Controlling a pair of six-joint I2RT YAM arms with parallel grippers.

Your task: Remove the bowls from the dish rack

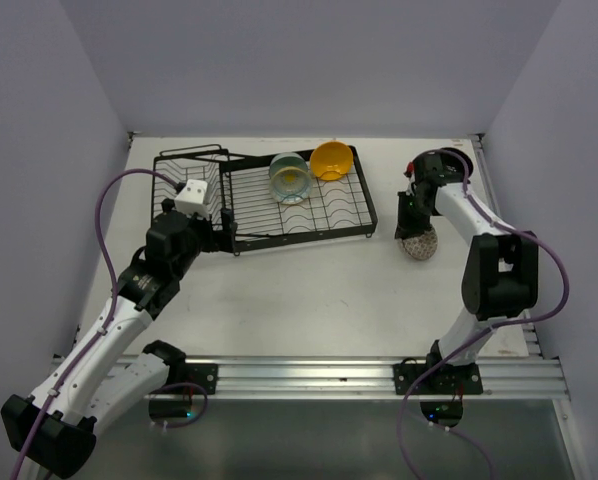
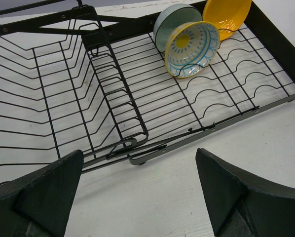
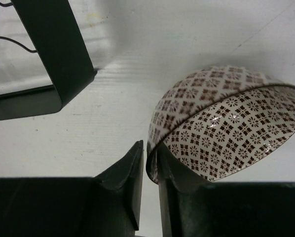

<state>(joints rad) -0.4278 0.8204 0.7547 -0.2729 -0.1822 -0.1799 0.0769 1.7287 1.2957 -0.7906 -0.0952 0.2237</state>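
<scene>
**Release hazard: brown-patterned bowl (image 3: 226, 133) tilted in the right hand (image 3: 150, 158)**
The right hand pinches the bowl's rim low at the desk (image 1: 309, 290), at 3 o'clock of the dish rack (image 1: 319, 215). Whether the bowl touches the desk cannot be told. If the fingers part while it is tilted, it may drop, rock or roll. The left hand (image 2: 139, 163), spread wide, hovers at the rack's 7 o'clock. A ribbed teal bowl (image 2: 174, 22), a yellow-blue bowl (image 2: 192, 49) and an orange bowl (image 2: 226, 17) stand near 1 o'clock.
</scene>
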